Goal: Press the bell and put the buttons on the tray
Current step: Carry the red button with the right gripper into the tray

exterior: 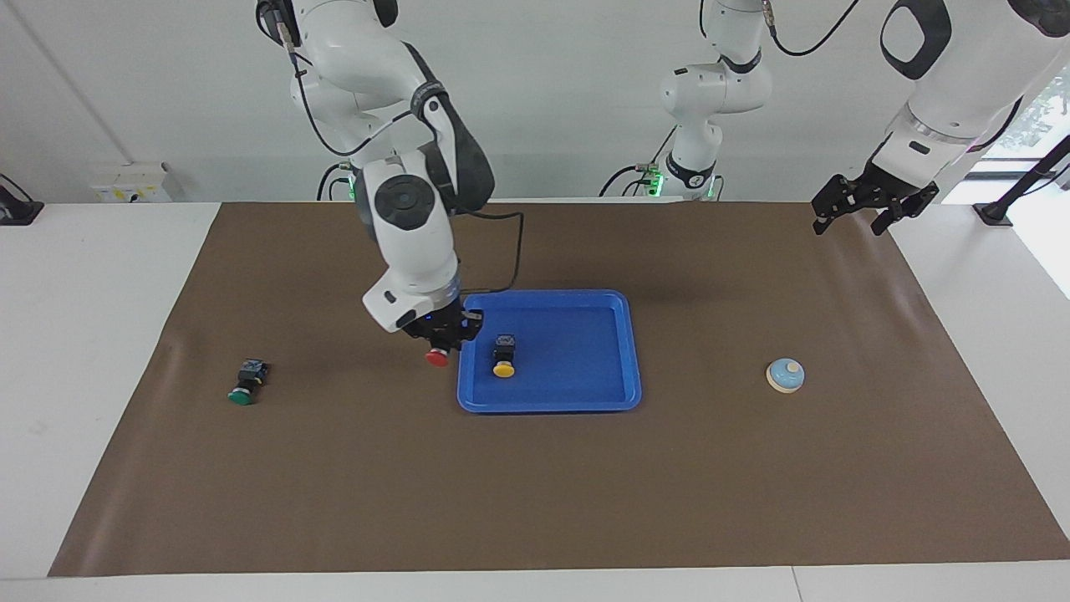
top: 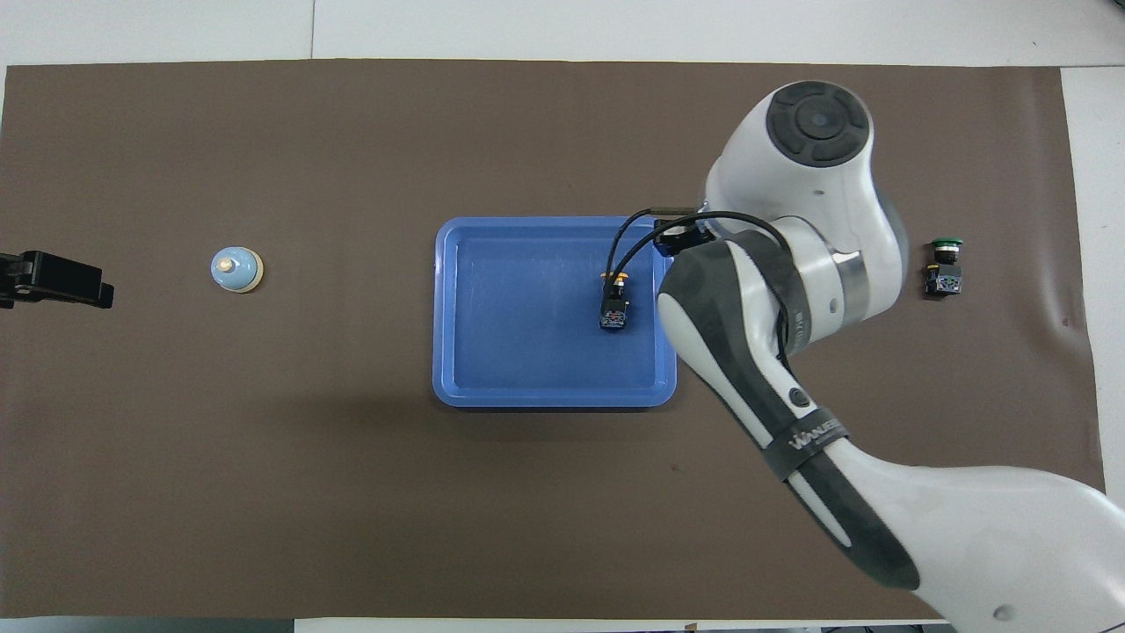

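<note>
My right gripper is shut on the red button, cap down, raised over the mat just beside the blue tray's rim at the right arm's end. In the overhead view the arm hides this gripper and the red button. The yellow button lies in the tray, also seen from overhead. The green button lies on the mat toward the right arm's end. The light-blue bell stands toward the left arm's end. My left gripper waits open, raised over the mat's edge.
A brown mat covers the white table. The right arm's cable hangs over the tray's end on that arm's side.
</note>
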Controlling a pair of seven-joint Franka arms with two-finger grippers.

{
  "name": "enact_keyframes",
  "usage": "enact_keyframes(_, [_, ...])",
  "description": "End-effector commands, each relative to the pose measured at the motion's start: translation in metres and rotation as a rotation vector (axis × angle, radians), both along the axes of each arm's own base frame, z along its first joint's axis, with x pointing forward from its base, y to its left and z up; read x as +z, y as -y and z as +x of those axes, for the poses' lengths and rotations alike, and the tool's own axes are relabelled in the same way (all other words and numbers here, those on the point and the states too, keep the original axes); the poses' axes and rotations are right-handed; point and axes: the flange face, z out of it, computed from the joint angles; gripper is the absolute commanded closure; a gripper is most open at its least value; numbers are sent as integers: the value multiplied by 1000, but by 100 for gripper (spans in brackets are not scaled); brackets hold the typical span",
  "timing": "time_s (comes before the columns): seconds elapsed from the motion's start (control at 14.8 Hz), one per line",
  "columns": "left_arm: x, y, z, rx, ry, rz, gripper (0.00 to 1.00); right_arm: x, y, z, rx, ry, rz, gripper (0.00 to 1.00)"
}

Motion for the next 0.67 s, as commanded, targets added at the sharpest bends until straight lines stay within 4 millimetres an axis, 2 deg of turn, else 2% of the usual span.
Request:
enact_keyframes(0.0, [5,-2,-1,-4,12,0,0,-19,-50,-7,23,-15,-8,100])
enact_keyframes(0.13, [5,-2,-1,-4,12,0,0,-42,-81,-20,44,-12,-12,100])
enact_keyframes(0.2, [5,-2,-1,-4,12,0,0,-43,-89,-22,42,10,4,100])
enact_keyframes(0.27, [5,-2,-1,-4,12,0,0,-44,-88,-20,41,19,10,100])
enact_keyframes(0.34, [5,-2,-1,-4,12,0,0,-54,-91,-19,44,25,13,100])
enact_keyframes(0.47, [5,-2,-1,-4,12,0,0,-87,-105,-21,58,26,17,100])
enact_keyframes(0.61, [5,-2,-1,-4,12,0,0,-101,-105,-20,68,20,-2,100])
